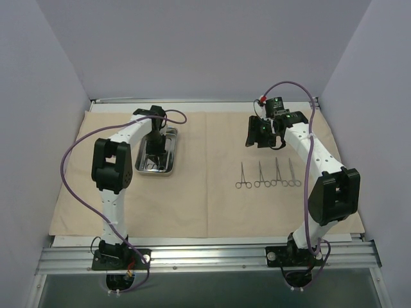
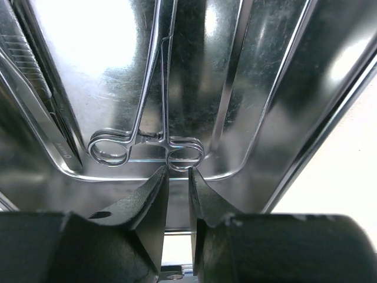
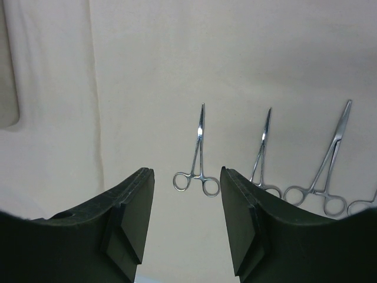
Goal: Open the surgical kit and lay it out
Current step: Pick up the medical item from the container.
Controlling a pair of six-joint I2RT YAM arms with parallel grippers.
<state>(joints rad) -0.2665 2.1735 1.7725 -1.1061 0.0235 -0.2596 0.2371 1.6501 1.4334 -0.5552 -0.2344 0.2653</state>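
Note:
The beige cloth wrap (image 1: 205, 212) lies spread flat on the table. The steel tray (image 1: 168, 168) sits on its left part. My left gripper (image 1: 155, 149) is down inside the tray (image 2: 277, 71), its jaws a narrow gap apart and empty (image 2: 177, 172). The tips are just short of the right ring of a forceps (image 2: 154, 106) lying in the tray. Several forceps (image 1: 268, 176) lie in a row on the cloth's right part. My right gripper (image 1: 260, 131) hovers above and behind them, open and empty (image 3: 187, 177), with the leftmost forceps (image 3: 199, 147) seen between its fingers.
A flat steel instrument (image 2: 35, 106) lies along the tray's left wall. Grey enclosure walls stand left, right and behind. A metal rail (image 1: 205, 256) runs along the near edge. Bare cloth (image 3: 147, 59) lies between the tray and the forceps row.

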